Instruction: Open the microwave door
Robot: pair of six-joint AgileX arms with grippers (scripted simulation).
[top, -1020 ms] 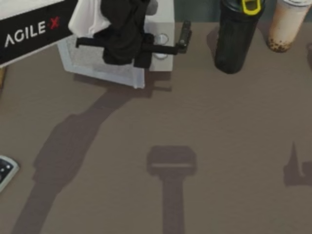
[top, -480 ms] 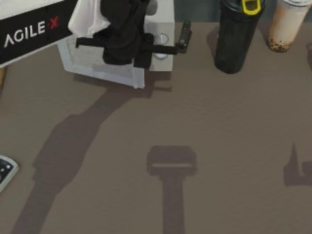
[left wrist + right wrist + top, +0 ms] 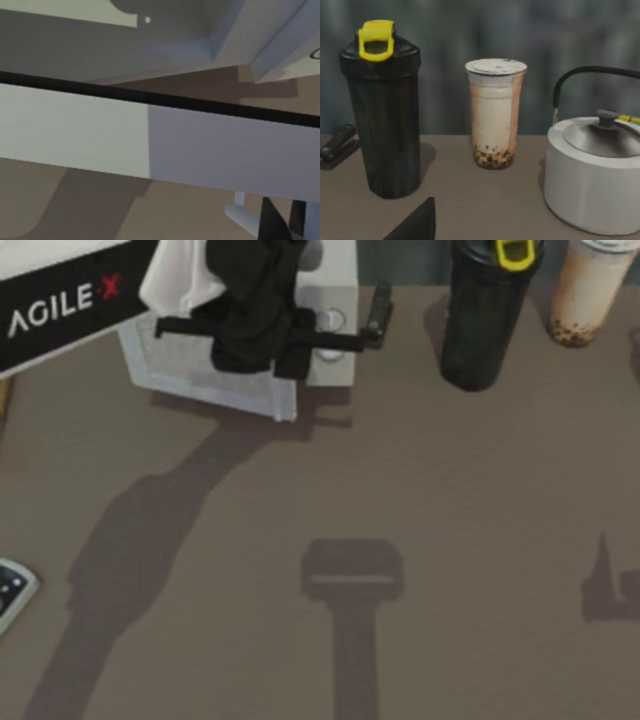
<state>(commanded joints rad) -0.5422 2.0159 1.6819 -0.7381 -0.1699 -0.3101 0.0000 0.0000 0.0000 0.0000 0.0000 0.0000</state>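
The microwave (image 3: 330, 300) sits at the far edge of the surface (image 3: 420, 520), left of centre in the top view. Its door (image 3: 215, 375) is swung slightly outward, its free corner jutting toward the near side. The left end effector (image 3: 262, 335) hangs directly over the door, its black body hiding much of the front; whether its fingers are spread or closed cannot be told. To the right stand a black bottle (image 3: 485, 310) with a yellow loop and a milky drink cup (image 3: 590, 290). The right wrist view adds a white kettle (image 3: 592, 175) beside them. The right arm is out of the top view.
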